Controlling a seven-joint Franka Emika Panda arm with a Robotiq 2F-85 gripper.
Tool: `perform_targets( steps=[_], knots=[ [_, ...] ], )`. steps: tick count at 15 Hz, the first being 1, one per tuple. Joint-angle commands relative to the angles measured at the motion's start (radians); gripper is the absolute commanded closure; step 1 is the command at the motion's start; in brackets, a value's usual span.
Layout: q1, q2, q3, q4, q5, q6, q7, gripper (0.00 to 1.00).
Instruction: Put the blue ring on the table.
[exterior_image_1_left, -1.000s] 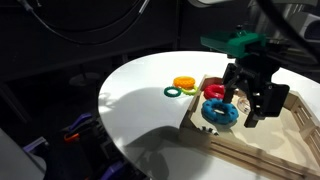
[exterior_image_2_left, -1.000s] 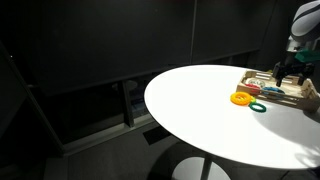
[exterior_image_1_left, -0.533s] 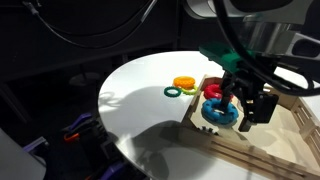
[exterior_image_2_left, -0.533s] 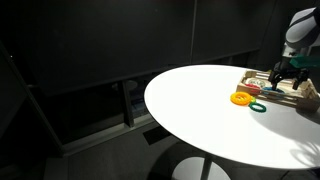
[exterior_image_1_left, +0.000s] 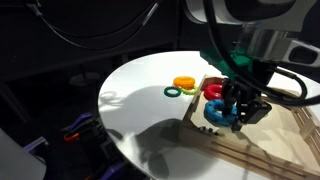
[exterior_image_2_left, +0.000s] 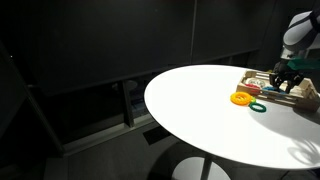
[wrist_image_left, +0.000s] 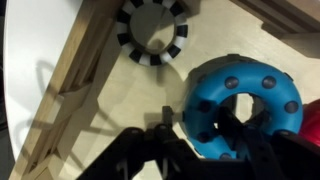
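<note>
The blue ring (exterior_image_1_left: 214, 113) lies flat in the near-left corner of the wooden slatted tray (exterior_image_1_left: 290, 145), beside the red ring (exterior_image_1_left: 214, 91). My gripper (exterior_image_1_left: 238, 113) has come down onto it. In the wrist view the blue ring (wrist_image_left: 240, 105) fills the right side. My gripper (wrist_image_left: 195, 125) is open: one finger stands inside the ring's hole and the other outside its left wall. The round white table (exterior_image_1_left: 140, 100) carries the tray. In an exterior view the gripper (exterior_image_2_left: 283, 84) is over the tray (exterior_image_2_left: 300, 93) at the table's (exterior_image_2_left: 200, 110) far right.
An orange-yellow ring (exterior_image_1_left: 184, 83) and a small green ring (exterior_image_1_left: 172, 92) lie on the table left of the tray; both also show in an exterior view, the orange-yellow ring (exterior_image_2_left: 241, 98) and the green ring (exterior_image_2_left: 259, 106). A dark-and-pale ribbed ring (wrist_image_left: 150, 35) lies in the tray near its wooden rim (wrist_image_left: 85, 70).
My gripper has come down from above the tray onto the blue ring, with its fingers now astride the ring's wall. The rings have not moved.
</note>
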Motion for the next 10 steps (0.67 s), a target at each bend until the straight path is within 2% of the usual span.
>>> perform_targets(
  steps=[1,3,10],
  knots=[
    [-0.011,0.009,0.011,0.027,0.033,-0.007,-0.022,0.77],
    [-0.009,-0.007,0.013,0.020,0.038,-0.007,-0.025,0.91],
    [0.006,-0.070,0.019,-0.001,0.029,-0.013,-0.011,0.89]
  ],
)
